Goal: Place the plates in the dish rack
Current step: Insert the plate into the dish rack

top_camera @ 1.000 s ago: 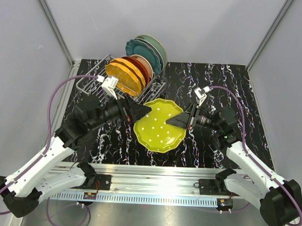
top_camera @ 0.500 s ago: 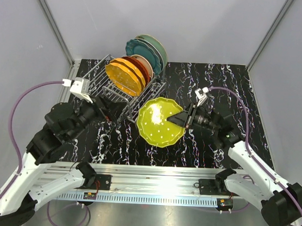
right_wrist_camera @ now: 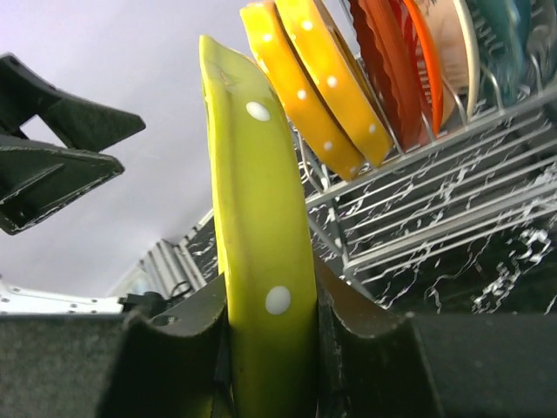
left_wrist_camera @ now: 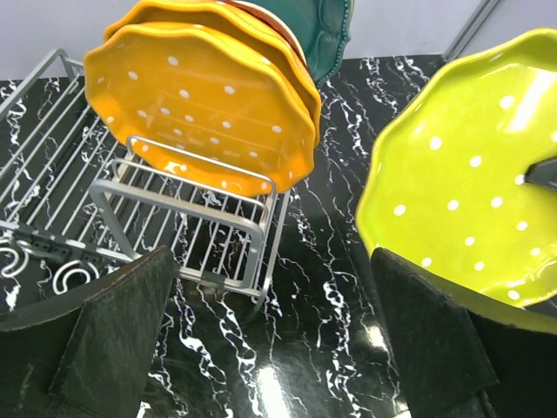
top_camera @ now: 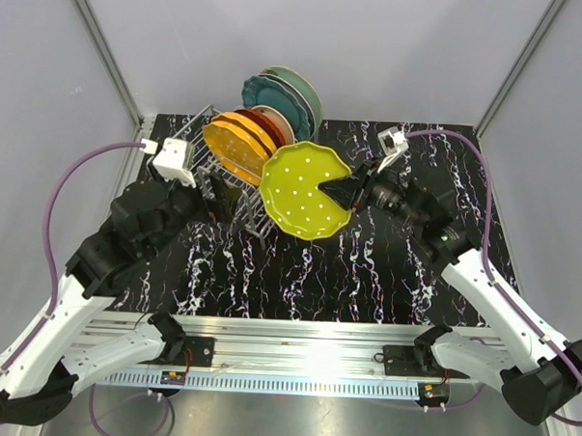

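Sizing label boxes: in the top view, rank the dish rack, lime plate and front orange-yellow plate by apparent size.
dish rack
lime plate
front orange-yellow plate
The lime plate faces the camera more squarely, so that gap may be only apparent.

Lime green plate point(left_wrist_camera: 461, 192) cut off at the side, its rim hidden in the right hand point(right_wrist_camera: 271, 300), teal plate point(top_camera: 258, 88) mostly behind others

No text, label, brand, number or sign could be read in any of the views.
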Tool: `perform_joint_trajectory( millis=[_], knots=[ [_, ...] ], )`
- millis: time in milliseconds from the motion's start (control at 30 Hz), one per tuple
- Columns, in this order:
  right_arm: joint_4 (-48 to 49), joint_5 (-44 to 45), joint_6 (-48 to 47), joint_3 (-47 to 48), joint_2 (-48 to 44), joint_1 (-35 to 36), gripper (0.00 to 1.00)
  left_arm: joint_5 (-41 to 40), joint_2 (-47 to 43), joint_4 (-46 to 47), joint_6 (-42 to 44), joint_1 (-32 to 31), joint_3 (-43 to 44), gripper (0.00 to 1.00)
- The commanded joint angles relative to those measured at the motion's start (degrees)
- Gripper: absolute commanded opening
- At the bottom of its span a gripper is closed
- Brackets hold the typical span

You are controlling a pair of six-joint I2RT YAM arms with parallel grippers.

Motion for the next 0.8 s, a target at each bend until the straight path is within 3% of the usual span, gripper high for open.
perform_joint_trajectory(
  millis=[0, 433, 767],
  knots=[
    [5.21, 4.82, -6.09, 7.63, 0.56, 3.48, 0.00, -1.19, 1.94, 1.34, 3.68, 0.12, 4.33, 0.99],
    [5.65, 12.90, -12.42, 14.92, 7.77, 14.90, 0.00, 1.80, 3.97, 3.80, 6.75, 0.21, 3.90, 0.99],
    [3.62, 16.69, -17.96, 20.37, 12.43, 19.84, 0.00, -4.61, 4.40, 3.36, 9.30, 0.56, 0.20, 0.99]
  ],
)
